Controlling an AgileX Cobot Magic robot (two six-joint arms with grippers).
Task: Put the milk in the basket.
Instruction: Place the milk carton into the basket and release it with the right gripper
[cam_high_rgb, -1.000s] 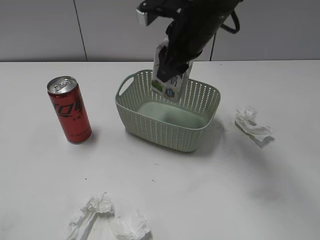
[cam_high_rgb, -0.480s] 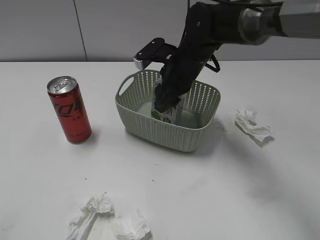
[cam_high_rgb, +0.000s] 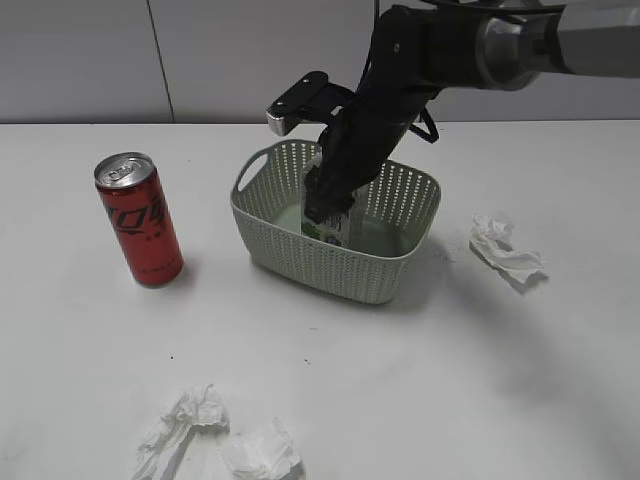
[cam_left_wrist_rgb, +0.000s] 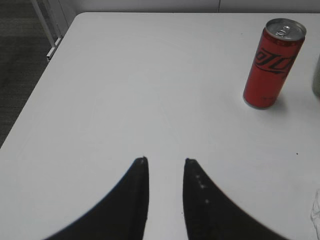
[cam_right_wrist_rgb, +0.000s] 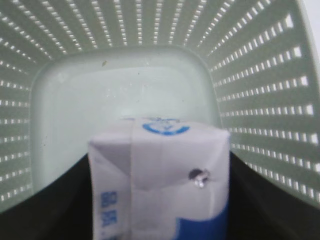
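My right fingers (cam_high_rgb: 328, 205) are opening to release the milk (cam_high_rgb: 330, 228), which stands upright inside the basket (cam_high_rgb: 390, 275), toward its left end; my left fingers (cam_left_wrist_rgb: 165, 165) hover slightly apart above the bare desk (cam_left_wrist_rgb: 125, 90)

Left wrist view. The left tool (cam_left_wrist_rgb: 165, 161) occupies the near edge of the frame: two dark, curved fingers (cam_left_wrist_rgb: 137, 200) with tips apart, a narrow strip of white surface (cam_left_wrist_rgb: 125, 90) visible between them. Nothing lies between the tips. A red soda can (cam_left_wrist_rgb: 273, 64) stands upright at the far right, silver top with pull tab intact, dark lettering on its side, casting a soft shadow to its right. The can is well apart from the tool. At the far left, the surface edge gives way to dark floor (cam_left_wrist_rgb: 20, 65). A sliver of a pale object shows at the right border, unidentifiable.
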